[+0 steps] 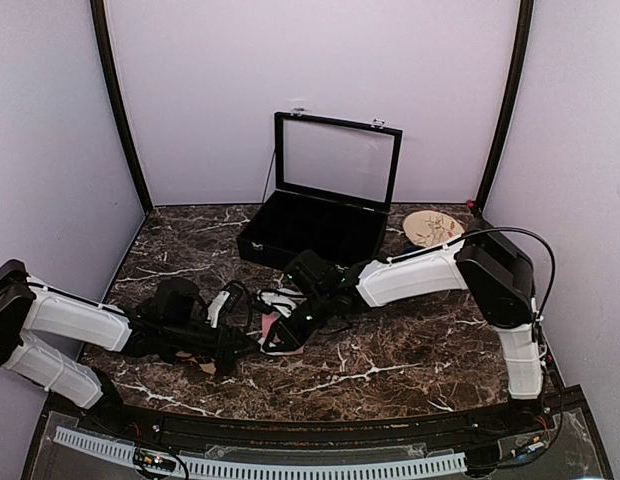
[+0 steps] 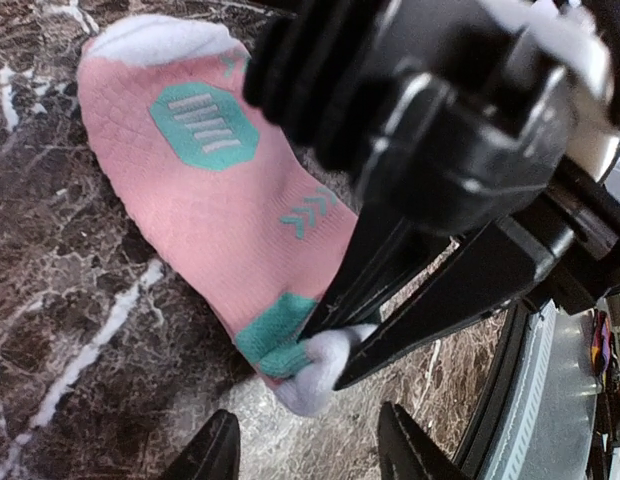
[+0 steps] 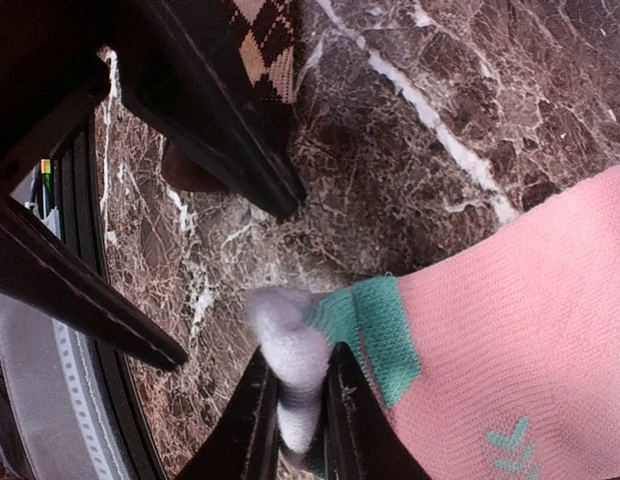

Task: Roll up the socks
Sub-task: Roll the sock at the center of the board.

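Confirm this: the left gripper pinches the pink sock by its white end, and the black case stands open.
Not the left: the right gripper pinches the pink sock by its white end, as the right wrist view shows. The left gripper holds nothing. The black case stands open.

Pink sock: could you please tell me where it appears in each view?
Top external: the pink sock is a small patch at centre.
Left wrist: the sock runs from upper left to lower centre.
Right wrist: lower right.
Shared landmark: its white tip, pinched by the right gripper.
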{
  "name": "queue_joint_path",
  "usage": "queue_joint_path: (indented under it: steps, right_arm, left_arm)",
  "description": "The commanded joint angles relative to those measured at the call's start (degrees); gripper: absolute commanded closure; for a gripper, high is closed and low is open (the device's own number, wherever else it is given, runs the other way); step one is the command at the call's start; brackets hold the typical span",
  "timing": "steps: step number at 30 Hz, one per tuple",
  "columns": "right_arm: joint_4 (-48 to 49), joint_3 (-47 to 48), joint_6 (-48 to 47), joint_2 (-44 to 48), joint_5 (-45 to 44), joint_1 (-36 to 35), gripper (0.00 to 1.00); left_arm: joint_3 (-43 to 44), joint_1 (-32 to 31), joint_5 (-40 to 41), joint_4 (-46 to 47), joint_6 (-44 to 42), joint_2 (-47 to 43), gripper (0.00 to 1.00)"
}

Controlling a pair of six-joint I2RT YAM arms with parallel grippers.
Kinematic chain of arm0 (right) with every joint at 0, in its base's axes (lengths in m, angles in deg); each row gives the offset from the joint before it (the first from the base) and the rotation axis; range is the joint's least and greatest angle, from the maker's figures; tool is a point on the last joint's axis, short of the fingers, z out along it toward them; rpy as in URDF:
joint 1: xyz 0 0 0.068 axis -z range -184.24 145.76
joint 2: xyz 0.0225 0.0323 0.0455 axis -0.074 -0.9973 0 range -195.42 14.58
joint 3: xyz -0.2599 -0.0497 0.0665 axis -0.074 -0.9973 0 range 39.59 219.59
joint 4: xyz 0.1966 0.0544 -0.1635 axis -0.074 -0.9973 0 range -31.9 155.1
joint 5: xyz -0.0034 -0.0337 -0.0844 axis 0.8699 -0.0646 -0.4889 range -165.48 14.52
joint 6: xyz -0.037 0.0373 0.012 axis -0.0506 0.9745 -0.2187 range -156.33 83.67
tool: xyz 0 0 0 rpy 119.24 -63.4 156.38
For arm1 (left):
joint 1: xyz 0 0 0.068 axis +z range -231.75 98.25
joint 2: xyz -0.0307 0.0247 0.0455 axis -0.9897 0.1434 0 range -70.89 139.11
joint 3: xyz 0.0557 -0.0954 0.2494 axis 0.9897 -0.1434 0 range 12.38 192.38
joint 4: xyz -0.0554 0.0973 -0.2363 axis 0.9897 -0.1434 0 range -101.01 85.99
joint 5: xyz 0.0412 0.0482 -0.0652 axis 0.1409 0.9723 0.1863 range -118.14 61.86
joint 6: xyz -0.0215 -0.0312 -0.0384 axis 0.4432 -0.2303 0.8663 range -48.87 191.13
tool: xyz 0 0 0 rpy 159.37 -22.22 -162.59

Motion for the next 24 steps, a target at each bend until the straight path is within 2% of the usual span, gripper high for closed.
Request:
queue_joint_path:
  steps: [1, 10, 24]
  right_arm:
    - [1.0, 1.6, 0.6, -0.9, 3.0, 0.8, 0.84]
    - [0.3, 1.8, -0.1, -1.4, 5.0, 0.9, 0.84]
    - [0.4, 1.2, -0.8, -1.5, 6.9, 1.3, 0.84]
  left_arm:
    - [2.3, -1.6, -1.2, 2.4, -0.9, 2.8, 0.52]
    - [3.7, -1.9, -1.6, 3.3, -1.3, 5.6, 0.55]
    - [4.0, -1.9, -3.1, 3.6, -2.8, 6.8, 0.78]
